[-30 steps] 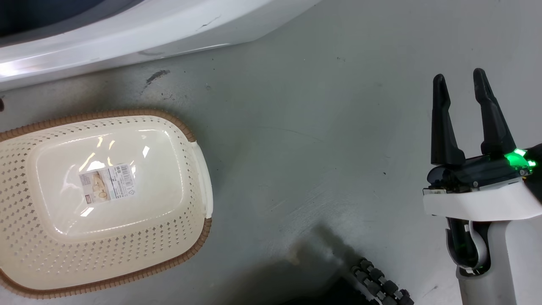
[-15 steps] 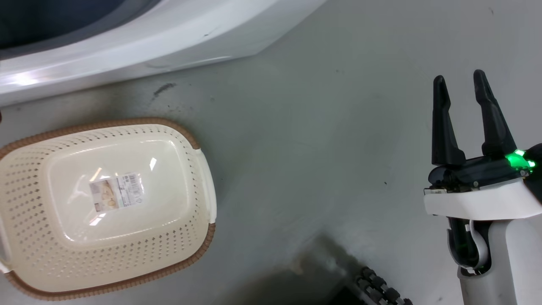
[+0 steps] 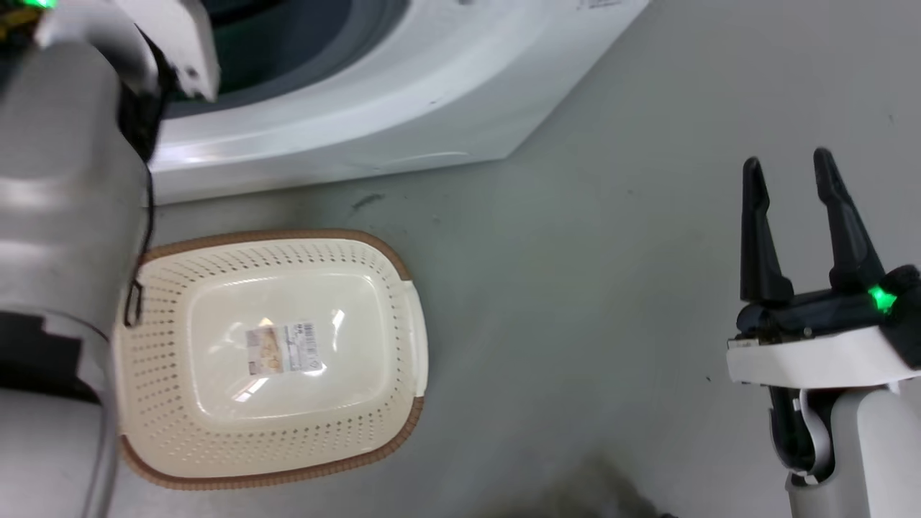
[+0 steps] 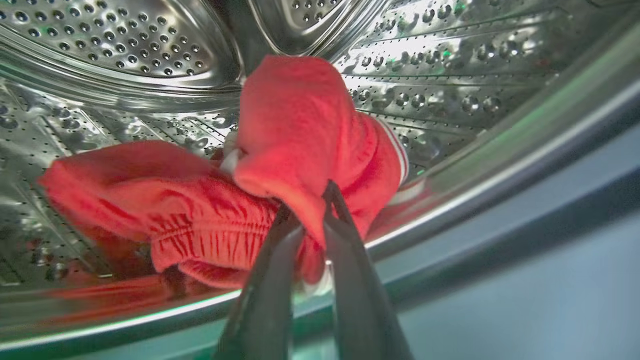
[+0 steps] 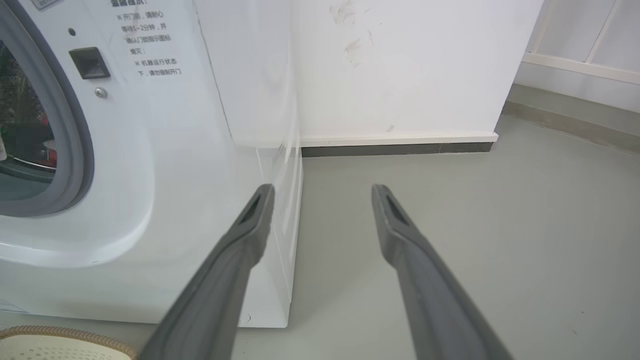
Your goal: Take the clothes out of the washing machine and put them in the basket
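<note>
Just inside drum lip (image 4: 475, 172), left hand (image 4: 307, 200) pinches clothes (image 4: 300, 115).

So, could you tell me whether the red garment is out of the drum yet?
Not yet: the clothes are inside the steel drum, pinched by the left gripper.

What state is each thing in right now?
washer: porthole open
clothes: inside washer, pinched
left gripper: shut on clothes
right gripper: open, empty
basket: upright, empty
</note>
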Robot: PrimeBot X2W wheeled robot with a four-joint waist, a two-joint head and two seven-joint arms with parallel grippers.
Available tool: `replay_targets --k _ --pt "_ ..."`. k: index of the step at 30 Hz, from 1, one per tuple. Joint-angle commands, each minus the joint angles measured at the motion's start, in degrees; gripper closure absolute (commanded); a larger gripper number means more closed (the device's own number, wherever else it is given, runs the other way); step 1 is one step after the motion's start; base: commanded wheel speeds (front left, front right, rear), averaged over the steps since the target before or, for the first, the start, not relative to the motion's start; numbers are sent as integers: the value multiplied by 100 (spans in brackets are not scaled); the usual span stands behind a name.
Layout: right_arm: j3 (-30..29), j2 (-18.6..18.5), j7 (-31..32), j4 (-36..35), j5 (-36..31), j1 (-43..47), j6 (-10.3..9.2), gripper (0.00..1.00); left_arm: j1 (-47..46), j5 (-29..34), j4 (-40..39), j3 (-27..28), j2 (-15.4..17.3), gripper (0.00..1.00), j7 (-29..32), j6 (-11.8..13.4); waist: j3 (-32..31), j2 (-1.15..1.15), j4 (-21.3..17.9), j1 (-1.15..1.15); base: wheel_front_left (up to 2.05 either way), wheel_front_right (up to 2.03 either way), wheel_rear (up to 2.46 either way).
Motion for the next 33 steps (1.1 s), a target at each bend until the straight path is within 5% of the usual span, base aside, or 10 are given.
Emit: replay_targets --k 1,11,23,33 --pt "-16 12 -14 36 -48 106 -4 0 290 -28 -41 -58 -70 100 -255 3 -298 0 238 1 0 0 0" --pt "-55 11 -14 158 -276 497 -4 0 1517 -124 -671 -43 -364 100 -1026 126 -987 0 565 1 0 0 0" --pt "12 9 -14 279 -435 917 -4 0 3434 150 -3286 357 -276 100 -1046 599 -1827 0 907 1 0 0 0" --pt "42 10 -14 342 -484 1321 -4 0 4486 230 -4696 300 -108 100 -998 829 -2434 0 1108 1 0 0 0"
